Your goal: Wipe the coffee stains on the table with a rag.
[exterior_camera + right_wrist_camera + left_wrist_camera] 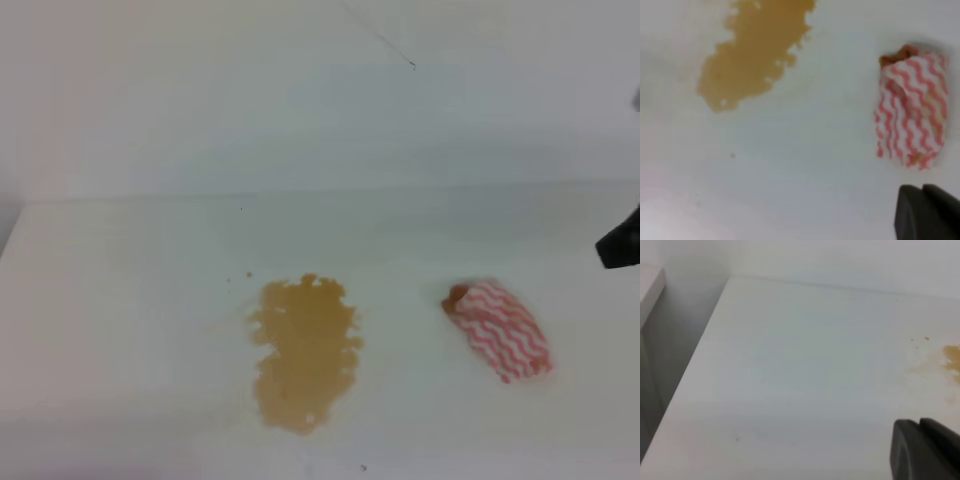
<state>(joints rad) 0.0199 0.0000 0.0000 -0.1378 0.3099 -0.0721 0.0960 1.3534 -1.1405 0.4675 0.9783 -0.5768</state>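
Two dark fingers of your right gripper (929, 212) sat pressed together and empty at the lower right of the wrist frame, just below the rag (911, 108), presumably lined up for a pickup. The coffee stains (752, 50) spread untouched at upper left, well apart from it on the table (800, 175).

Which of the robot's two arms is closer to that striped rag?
Right. Its gripper hangs just off the rag; the left gripper sits beyond the coffee stains, rag out of its view.
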